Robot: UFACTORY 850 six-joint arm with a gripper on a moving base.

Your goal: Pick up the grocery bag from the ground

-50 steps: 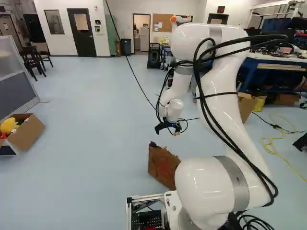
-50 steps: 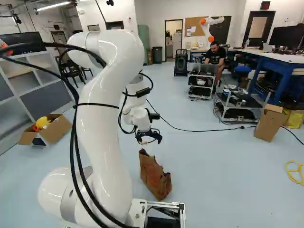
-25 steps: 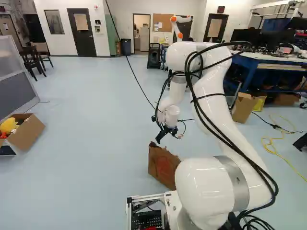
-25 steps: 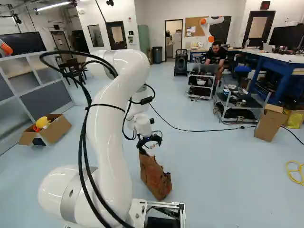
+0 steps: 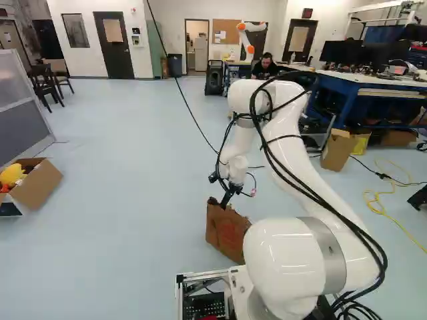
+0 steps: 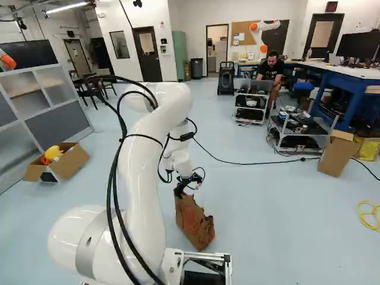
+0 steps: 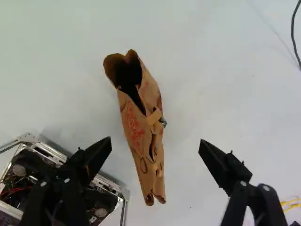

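Above the brown paper grocery bag point(image 5: 227, 232), my black gripper point(image 5: 227, 198) hangs over its top edge in the left base view. The right base view has the gripper point(image 6: 186, 189) at the upper end of the bag point(image 6: 193, 222), which stands on the floor. In the wrist view the gripper point(image 7: 155, 145) is open, its two fingers wide apart. The bag point(image 7: 136, 125) lies in line between and ahead of them, below, its mouth partly open at the far end. Neither finger is seen gripping it.
The base's metal frame point(image 7: 123, 207) is close beside one finger in the wrist view. An open cardboard box point(image 6: 72, 161) with a yellow toy stands at the left. Another box point(image 6: 337, 154) and carts point(image 6: 300, 132) are at the right. Another robot point(image 6: 264, 27) stands far back.
The arm has lowered and the gripper has turned and come down toward the bag's top. Neither the bag nor the base has moved.
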